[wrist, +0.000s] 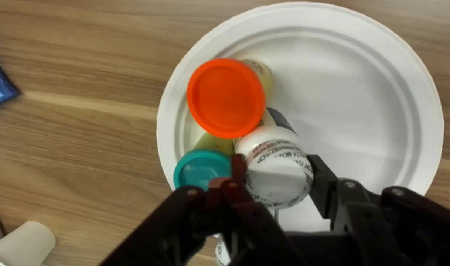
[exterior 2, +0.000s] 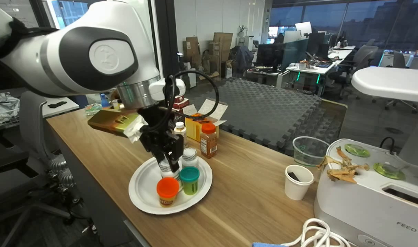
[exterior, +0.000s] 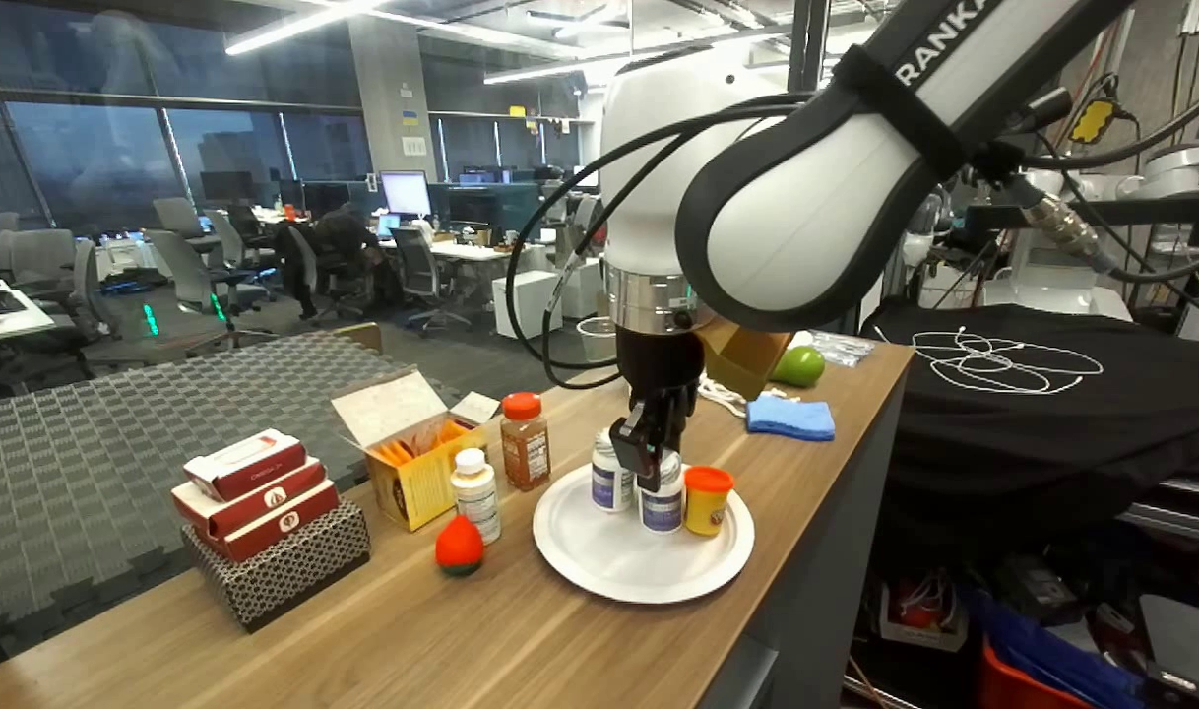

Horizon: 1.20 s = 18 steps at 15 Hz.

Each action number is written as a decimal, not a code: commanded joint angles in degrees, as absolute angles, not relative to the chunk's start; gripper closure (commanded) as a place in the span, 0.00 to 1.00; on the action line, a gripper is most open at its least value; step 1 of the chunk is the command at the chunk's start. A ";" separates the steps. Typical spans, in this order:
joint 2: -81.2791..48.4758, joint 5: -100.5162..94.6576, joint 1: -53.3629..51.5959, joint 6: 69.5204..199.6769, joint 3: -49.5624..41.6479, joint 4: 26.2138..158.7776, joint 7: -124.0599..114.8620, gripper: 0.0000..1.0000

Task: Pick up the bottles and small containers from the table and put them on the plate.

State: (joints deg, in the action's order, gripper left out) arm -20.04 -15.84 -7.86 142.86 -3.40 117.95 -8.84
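Note:
My gripper [wrist: 277,168] is shut on the capped top of a white bottle [wrist: 271,136], one finger pressed to each side. That bottle, with its purple label [exterior: 662,512], appears upright on the round white plate [exterior: 631,573]. Beside it are a yellow tub with an orange lid [exterior 2: 167,193] and a green tub with a teal lid [exterior 2: 189,180]. Another white bottle [exterior: 611,484] stands on the plate behind the gripper. Off the plate, on the wooden table [exterior: 393,640], stand a white-capped bottle [exterior: 476,502] and a brown spice jar with a red-orange cap [exterior: 527,448].
An open yellow carton [exterior: 417,473], stacked red-and-white boxes [exterior: 265,502] and a red-orange object [exterior: 459,545] stand near the plate. Farther along are a blue cloth [exterior: 790,418], a paper cup [exterior 2: 298,183] and a white appliance [exterior 2: 363,206]. A gold piece [exterior 2: 113,120] hangs from the wrist.

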 commanded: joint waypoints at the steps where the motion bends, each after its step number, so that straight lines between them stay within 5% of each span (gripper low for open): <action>1: -18.67 -16.63 -7.18 145.66 -3.24 119.27 -9.21 0.76; 15: -18.84 -15.96 -7.24 147.20 -1.90 119.58 -7.85 0.74; 16: -18.83 -16.17 -7.29 146.96 -2.05 119.55 -7.99 0.44; 18: -18.89 -16.24 -7.32 146.74 -2.18 119.54 -8.20 0.26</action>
